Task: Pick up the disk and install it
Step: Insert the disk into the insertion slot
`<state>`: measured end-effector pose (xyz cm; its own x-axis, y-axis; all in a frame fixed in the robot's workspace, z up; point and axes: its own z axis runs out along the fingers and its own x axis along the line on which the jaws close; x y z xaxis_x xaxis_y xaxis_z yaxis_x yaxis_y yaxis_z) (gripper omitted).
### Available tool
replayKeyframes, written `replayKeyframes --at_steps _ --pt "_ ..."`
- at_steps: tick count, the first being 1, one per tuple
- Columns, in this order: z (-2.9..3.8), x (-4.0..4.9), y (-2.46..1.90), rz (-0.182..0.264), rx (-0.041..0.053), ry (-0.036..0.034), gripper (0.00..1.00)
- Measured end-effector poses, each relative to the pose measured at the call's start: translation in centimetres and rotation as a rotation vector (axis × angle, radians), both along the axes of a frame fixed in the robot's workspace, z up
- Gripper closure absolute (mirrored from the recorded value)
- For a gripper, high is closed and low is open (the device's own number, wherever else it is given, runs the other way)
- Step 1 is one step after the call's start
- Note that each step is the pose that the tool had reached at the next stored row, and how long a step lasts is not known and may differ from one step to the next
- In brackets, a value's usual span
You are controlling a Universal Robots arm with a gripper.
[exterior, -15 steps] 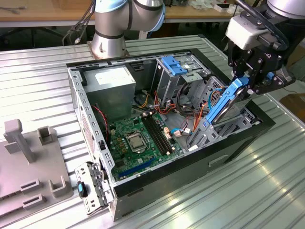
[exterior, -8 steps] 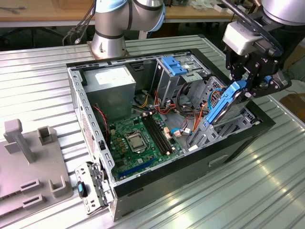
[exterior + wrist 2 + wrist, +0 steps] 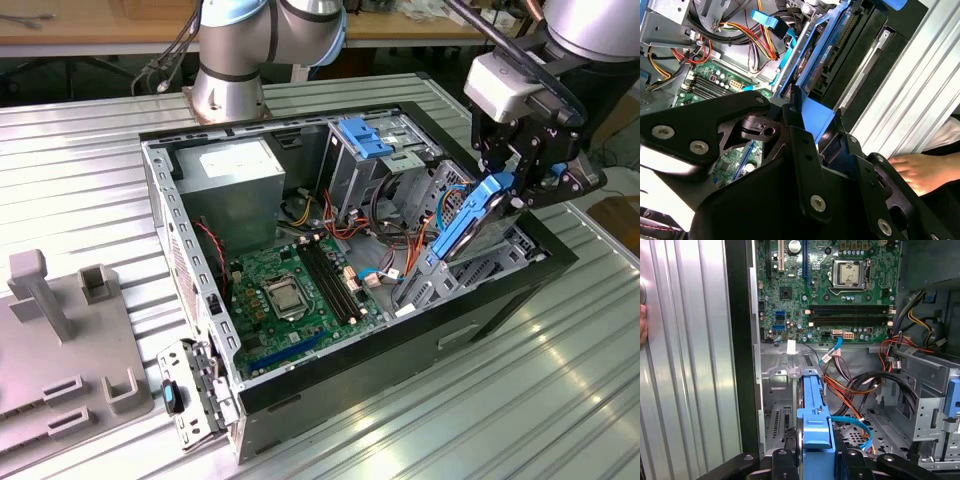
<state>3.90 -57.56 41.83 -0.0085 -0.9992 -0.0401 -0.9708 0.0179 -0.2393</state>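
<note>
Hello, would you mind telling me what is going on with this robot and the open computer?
The arm's claw is shut on the disk, gripping it by its upper, blue-railed end. The disk hangs tilted over the open computer case, at the exterior view's right, with its lower end close to the metal drive cage. It is not yet seated flat in place.

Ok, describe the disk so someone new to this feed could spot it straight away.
Find the open computer case on the ribbed table, then its end at the exterior view's right, where the gripper hangs. The disk is the flat slab tilted in its grip: dark grey between bright blue rails, unlike the paler ribbed bracket or the thin blue cables.
</note>
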Motion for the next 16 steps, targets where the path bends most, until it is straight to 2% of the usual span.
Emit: replayKeyframes --at_steps 16 --pt "-1.21 0.00 0.00 0.000 0.0001 0.0000 0.63"
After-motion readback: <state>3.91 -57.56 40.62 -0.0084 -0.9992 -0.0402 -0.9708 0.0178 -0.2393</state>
